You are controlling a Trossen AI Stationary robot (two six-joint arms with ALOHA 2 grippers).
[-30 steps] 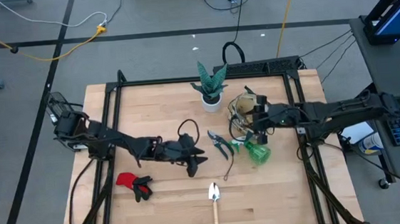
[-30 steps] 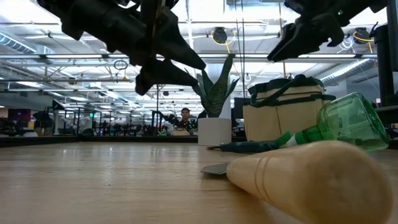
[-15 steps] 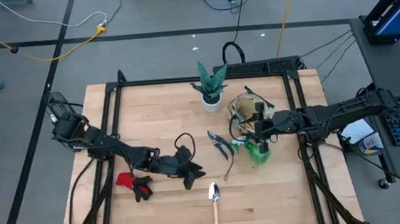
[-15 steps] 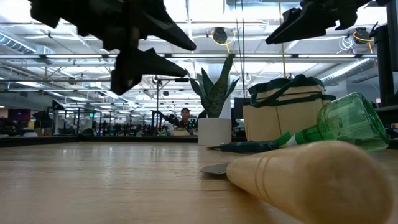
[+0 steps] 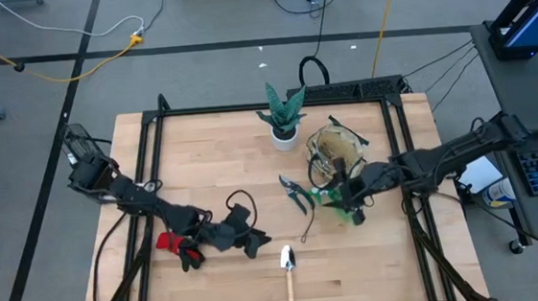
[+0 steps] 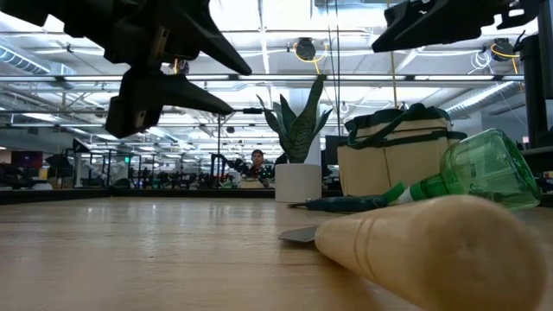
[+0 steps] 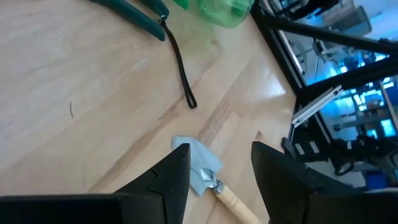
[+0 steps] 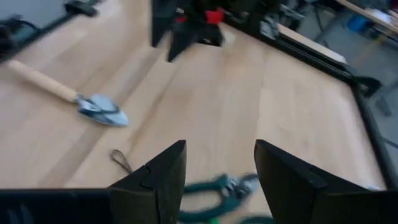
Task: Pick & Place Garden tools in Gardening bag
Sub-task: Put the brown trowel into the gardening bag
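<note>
A wooden-handled trowel [image 5: 288, 264] lies near the table's front edge, and its blade [image 7: 196, 165] shows just ahead of my left gripper [image 5: 255, 242]. That gripper hovers open, between the red-and-black gloves [image 5: 179, 247] and the trowel. Dark pruning shears [image 5: 297, 194] and a green spray bottle [image 5: 350, 208] lie on the wood at centre right. My right gripper [image 5: 336, 195] hangs open above the bottle's neck end and holds nothing. The beige gardening bag [image 5: 337, 146] stands upright behind it.
A green plant in a white pot [image 5: 284, 119] stands at the far centre, left of the bag. A thin black cord [image 5: 309, 226] runs from the shears toward the trowel. Black frame rails [image 5: 419, 225] edge the table. Bare wood lies at the near left and near right.
My left gripper has swung toward the table's near edge, rolling about its own axis, and now stands close to the trowel's blade. My right gripper has moved from beside the bag toward the near edge, over the spray bottle. Both stay open; no object has moved.
</note>
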